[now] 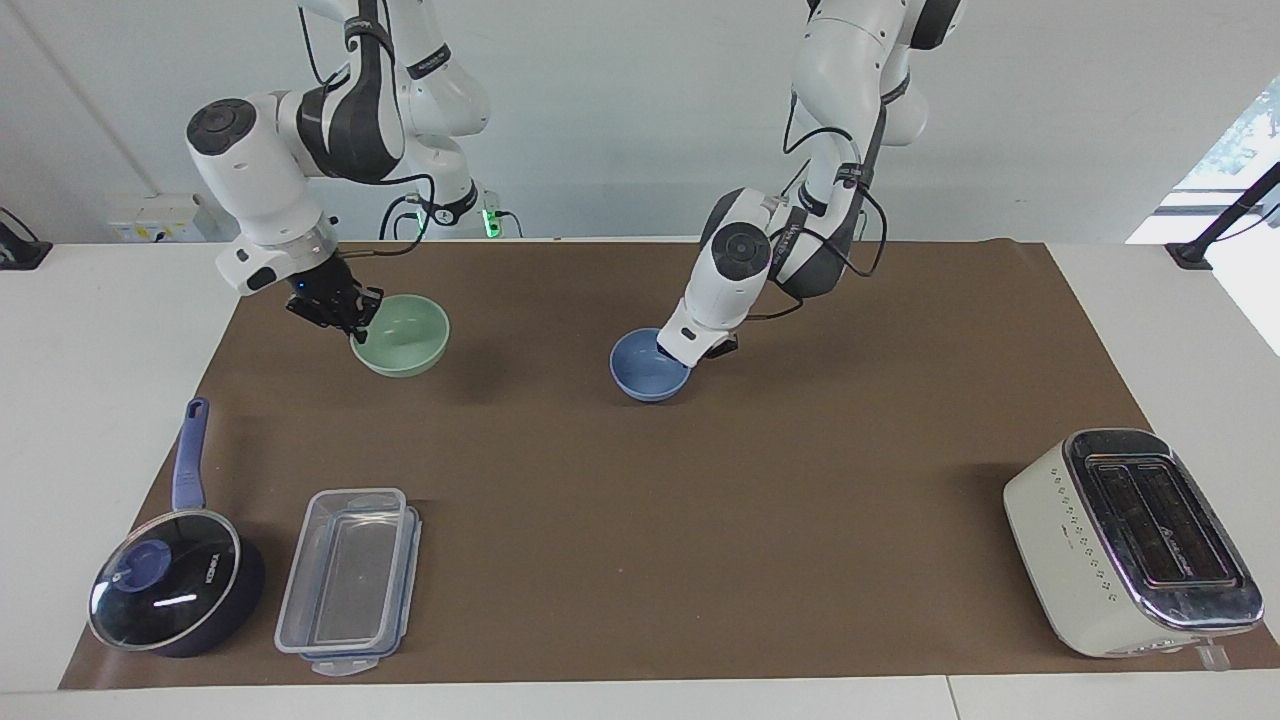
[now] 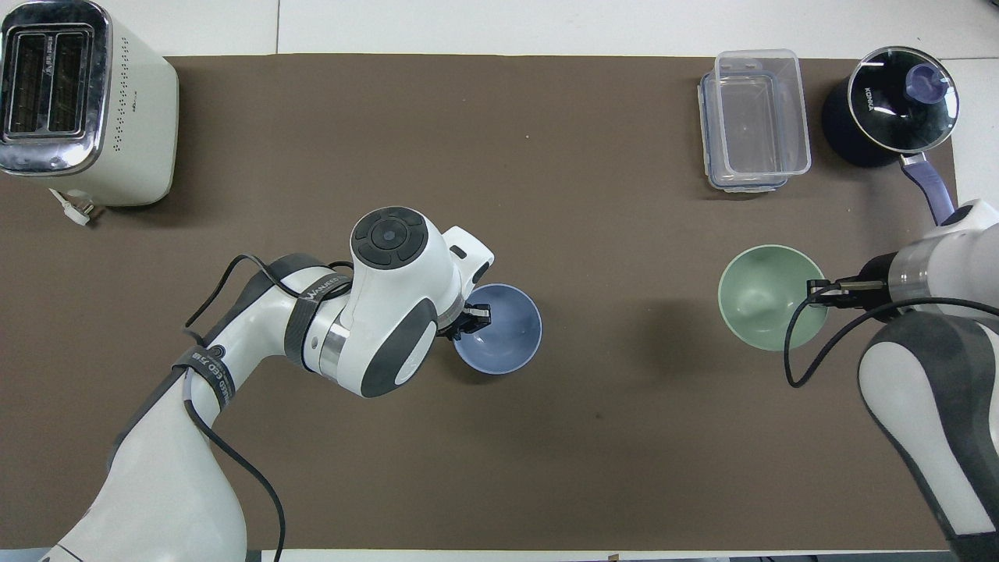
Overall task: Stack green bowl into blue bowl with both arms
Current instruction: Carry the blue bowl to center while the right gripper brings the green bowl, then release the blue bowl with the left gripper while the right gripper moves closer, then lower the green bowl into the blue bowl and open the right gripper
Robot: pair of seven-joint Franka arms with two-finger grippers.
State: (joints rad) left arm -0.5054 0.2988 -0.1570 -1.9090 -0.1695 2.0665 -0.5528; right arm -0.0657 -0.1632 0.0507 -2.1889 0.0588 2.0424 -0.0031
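Stacking not yet done. The left gripper [image 1: 688, 352] has its jaws clamped on the rim of the blue bowl [image 1: 648, 367], frame centre, low at the tabletop [image 1: 640, 560]. The right gripper [image 1: 345, 318] pinches the raised green bowl [image 1: 402, 335], upper left. The bowls are well apart.

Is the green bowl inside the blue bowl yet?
Not yet. Both bowls are picked up by their rims: the left claw grips the blue bowl low over the middle of the brown mat, and the right claw holds the green bowl in the air, toward the right arm's end. Still left: bring the green bowl over the blue one, lower it inside, and let go.
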